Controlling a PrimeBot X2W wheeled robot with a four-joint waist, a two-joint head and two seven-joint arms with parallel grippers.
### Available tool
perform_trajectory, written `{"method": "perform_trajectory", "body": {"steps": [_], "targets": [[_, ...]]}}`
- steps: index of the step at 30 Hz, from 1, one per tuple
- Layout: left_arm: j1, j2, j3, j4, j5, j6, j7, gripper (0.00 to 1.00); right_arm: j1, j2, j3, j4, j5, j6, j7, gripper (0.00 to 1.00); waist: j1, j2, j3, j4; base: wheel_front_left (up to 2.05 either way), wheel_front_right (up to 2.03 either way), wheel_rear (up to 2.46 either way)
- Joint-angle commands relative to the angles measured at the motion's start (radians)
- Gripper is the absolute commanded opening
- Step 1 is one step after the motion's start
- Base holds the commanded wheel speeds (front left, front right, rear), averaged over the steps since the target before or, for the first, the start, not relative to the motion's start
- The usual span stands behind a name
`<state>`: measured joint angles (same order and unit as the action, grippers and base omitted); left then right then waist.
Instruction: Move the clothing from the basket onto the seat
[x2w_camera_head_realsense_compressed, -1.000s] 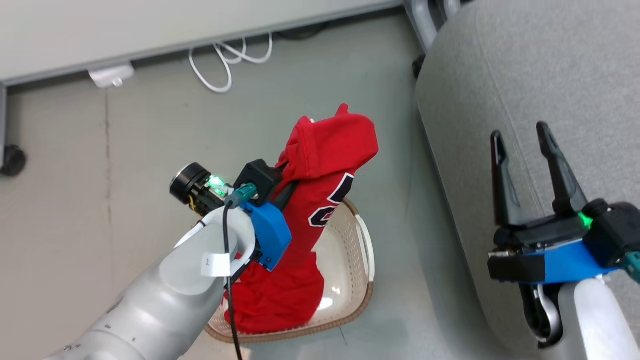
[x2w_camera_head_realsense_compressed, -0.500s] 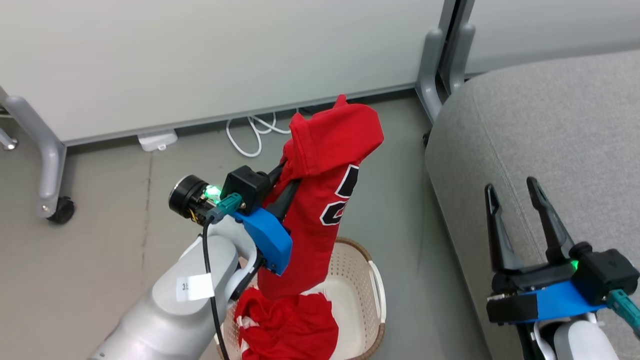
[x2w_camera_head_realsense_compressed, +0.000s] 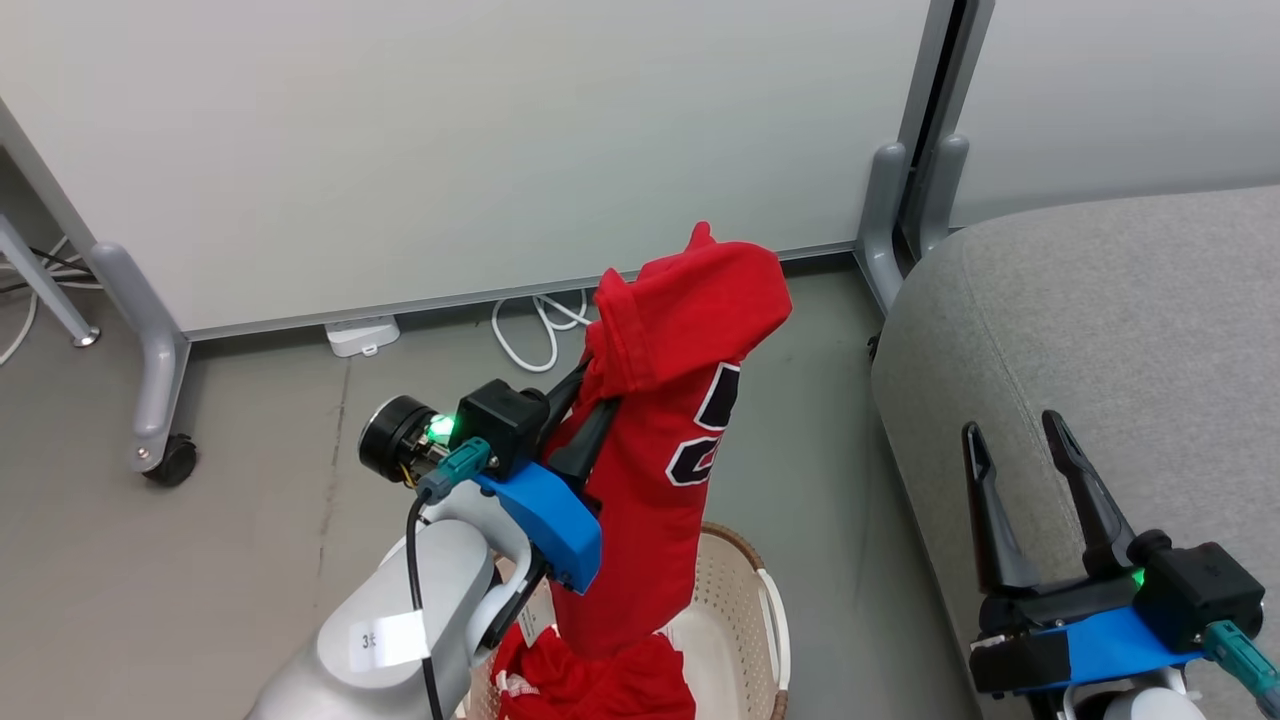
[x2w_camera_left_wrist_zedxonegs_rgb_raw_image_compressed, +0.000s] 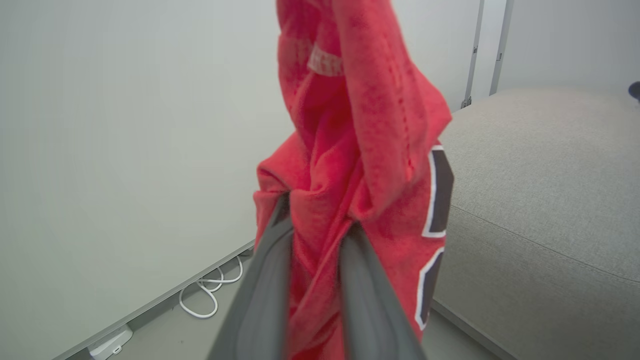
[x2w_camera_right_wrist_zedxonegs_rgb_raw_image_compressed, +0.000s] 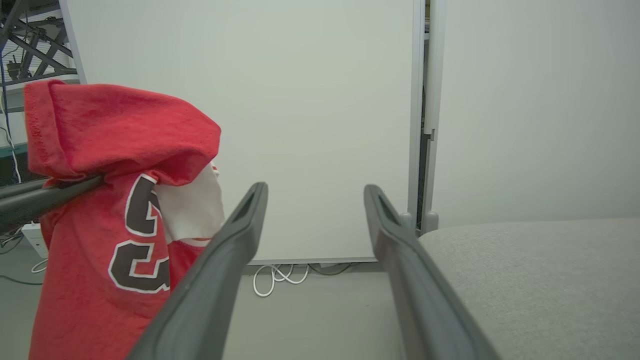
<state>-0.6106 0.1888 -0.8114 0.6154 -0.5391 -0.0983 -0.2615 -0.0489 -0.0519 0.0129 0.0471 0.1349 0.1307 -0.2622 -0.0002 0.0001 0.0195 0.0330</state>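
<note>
The left gripper (x2w_camera_left_wrist_zedxonegs_rgb_raw_image_compressed: 316, 214) was clenched on a red jersey (x2w_camera_head_realsense_compressed: 690, 330), which hung above the basket (x2w_camera_head_realsense_compressed: 745, 600), where another red garment (x2w_camera_head_realsense_compressed: 600, 685) lay. The right gripper (x2w_camera_head_realsense_compressed: 1010, 425) stood spread wide and empty over the grey seat (x2w_camera_head_realsense_compressed: 1100, 320).

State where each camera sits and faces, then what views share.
Head view: on the head, looking down at jersey, basket, seat; left gripper and right gripper show.
Left wrist view: on that wrist, along left gripper shut on jersey, toward wall.
Right wrist view: likewise, along open right gripper, toward wall.
Shared: jersey and seat.
</note>
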Motion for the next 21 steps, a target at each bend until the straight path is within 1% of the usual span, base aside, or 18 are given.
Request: {"method": "perform_trajectory", "body": {"steps": [1, 6, 11, 21], "targets": [[0.014, 0.0, 0.012, -0.009, 0.008, 0.0, -0.005, 0.0, 0.019, 0.002, 0.003, 0.0, 0.006, 0.0, -0.004, 1.0, 0.0002, -0.0001, 0.0, 0.003, 0.0, 0.0, 0.0], [0.02, -0.003, 0.021, -0.023, 0.024, -0.003, -0.005, 0.0, 0.013, 0.002, 0.009, -0.001, 0.01, 0.0, -0.004, 1.0, 0.0002, -0.0001, 0.007, 0.009, 0.0, 0.0, 0.0], [0.009, -0.008, 0.03, -0.033, 0.04, -0.005, -0.005, 0.0, -0.018, 0.001, 0.051, -0.008, 0.013, 0.0, -0.004, 1.0, 0.0002, -0.0001, 0.015, 0.014, 0.0, 0.0, 0.0], [-0.017, -0.025, 0.03, -0.038, 0.063, -0.014, -0.005, 0.0, -0.133, -0.077, 0.244, 0.044, 0.042, 0.0, -0.004, 1.0, 0.0002, -0.0001, 0.032, 0.035, 0.0, 0.0, 0.0]]}}
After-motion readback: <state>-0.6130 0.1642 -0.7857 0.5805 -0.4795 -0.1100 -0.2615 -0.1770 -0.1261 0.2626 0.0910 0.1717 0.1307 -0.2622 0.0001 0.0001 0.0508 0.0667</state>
